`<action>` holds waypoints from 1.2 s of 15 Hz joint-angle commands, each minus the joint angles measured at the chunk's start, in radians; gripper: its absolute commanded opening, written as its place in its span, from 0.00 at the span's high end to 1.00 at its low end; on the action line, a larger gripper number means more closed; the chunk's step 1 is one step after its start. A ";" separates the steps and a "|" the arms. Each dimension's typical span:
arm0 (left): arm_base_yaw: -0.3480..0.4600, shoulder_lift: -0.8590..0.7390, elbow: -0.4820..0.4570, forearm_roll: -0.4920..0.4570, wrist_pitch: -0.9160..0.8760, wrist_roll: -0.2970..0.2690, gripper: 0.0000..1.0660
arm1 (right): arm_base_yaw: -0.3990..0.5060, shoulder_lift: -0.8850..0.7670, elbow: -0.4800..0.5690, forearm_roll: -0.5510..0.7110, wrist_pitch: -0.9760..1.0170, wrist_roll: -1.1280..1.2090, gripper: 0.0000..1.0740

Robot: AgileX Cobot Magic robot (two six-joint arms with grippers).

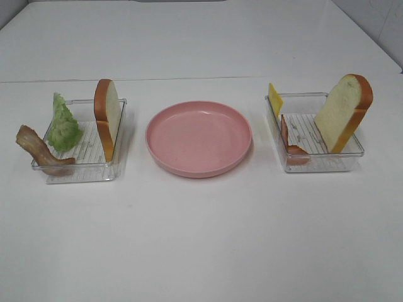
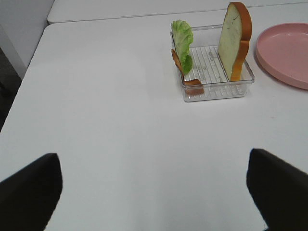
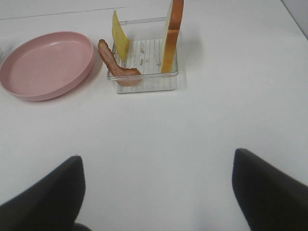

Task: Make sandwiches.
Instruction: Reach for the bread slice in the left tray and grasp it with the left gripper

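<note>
No sandwich is stacked; the parts stand in two clear trays. The left tray (image 1: 80,171) holds a bread slice (image 1: 107,116), green lettuce (image 1: 63,124) and a bacon strip (image 1: 41,151). The right tray (image 1: 318,165) holds a bread slice (image 1: 344,113), yellow cheese (image 1: 275,99) and a bacon strip (image 1: 291,141). Neither gripper shows in the exterior high view. My left gripper (image 2: 153,161) is open and empty, well short of the left tray (image 2: 216,91). My right gripper (image 3: 156,159) is open and empty, well short of the right tray (image 3: 147,84).
A round pink plate (image 1: 199,138) lies bare between the trays; it also shows in the left wrist view (image 2: 284,53) and the right wrist view (image 3: 45,62). The white table (image 1: 201,239) has a seam behind the trays and an edge at the far left (image 2: 29,82).
</note>
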 commanded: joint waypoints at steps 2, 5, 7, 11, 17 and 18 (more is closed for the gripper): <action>0.004 -0.018 0.001 -0.011 -0.009 0.003 0.07 | -0.005 -0.014 0.003 0.005 -0.011 -0.004 0.27; 0.004 -0.018 0.001 -0.011 -0.009 0.003 0.07 | -0.005 -0.014 0.003 0.005 -0.011 -0.004 0.27; 0.004 -0.018 0.001 -0.011 -0.009 0.003 0.07 | -0.005 -0.014 0.003 0.005 -0.011 -0.004 0.27; 0.004 -0.018 0.001 -0.011 -0.009 0.003 0.07 | -0.005 -0.014 0.003 0.005 -0.011 -0.004 0.27; 0.004 -0.018 0.001 -0.011 -0.009 0.003 0.07 | -0.005 -0.014 0.003 0.005 -0.011 -0.004 0.27; 0.004 -0.018 0.001 -0.011 -0.009 0.003 0.07 | -0.005 -0.014 0.003 0.005 -0.011 -0.004 0.27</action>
